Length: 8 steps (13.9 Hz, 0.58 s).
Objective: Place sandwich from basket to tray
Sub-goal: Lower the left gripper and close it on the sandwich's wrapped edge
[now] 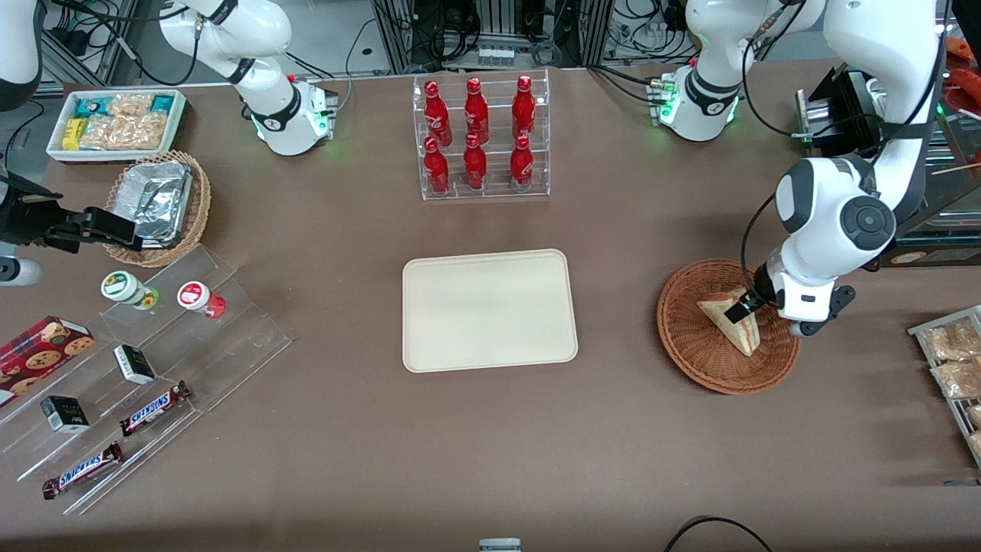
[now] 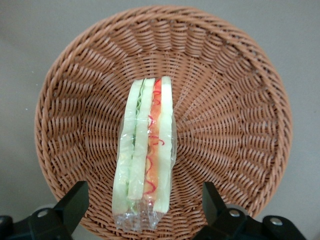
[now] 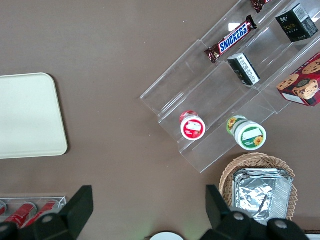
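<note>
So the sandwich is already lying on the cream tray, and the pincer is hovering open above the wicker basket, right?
Not quite. The sandwich lies in the reddish-brown basket, not on the tray, which has nothing on it. The left wrist view shows it plainly, wrapped in clear film, standing on edge. The rest holds: the pincer is open above the basket, one finger to each side of the sandwich.
</note>
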Available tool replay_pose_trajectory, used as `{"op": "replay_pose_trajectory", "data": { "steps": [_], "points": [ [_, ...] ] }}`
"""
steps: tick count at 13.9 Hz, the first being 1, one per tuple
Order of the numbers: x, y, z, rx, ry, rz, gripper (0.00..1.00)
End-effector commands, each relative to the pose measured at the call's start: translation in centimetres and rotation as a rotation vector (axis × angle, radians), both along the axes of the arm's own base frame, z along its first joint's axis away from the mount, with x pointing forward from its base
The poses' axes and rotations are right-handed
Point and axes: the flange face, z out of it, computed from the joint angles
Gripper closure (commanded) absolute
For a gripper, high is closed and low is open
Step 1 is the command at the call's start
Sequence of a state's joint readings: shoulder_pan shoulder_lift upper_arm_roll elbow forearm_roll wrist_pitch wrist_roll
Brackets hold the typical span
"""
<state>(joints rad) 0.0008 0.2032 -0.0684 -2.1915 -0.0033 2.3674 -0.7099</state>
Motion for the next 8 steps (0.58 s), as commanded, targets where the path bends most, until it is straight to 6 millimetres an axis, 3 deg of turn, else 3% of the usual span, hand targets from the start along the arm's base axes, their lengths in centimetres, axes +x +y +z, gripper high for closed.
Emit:
{"op": "replay_pose_trajectory", "data": {
  "steps": [1, 5, 6, 7, 8],
  "points": [
    [-0.1, -0.4, -2.1, -0.008, 0.003, 0.02, 0.0],
    [-0.2, -0.8, -3.8, -0.009, 0.015, 0.014, 0.0],
    [-0.2, -0.8, -3.9, -0.009, 0.012, 0.017, 0.16],
    [-0.3, -0.8, -3.9, -0.009, 0.014, 0.028, 0.6],
    [-0.5, -0.8, -4.1, -0.008, 0.018, 0.028, 0.89]
  ]
}}
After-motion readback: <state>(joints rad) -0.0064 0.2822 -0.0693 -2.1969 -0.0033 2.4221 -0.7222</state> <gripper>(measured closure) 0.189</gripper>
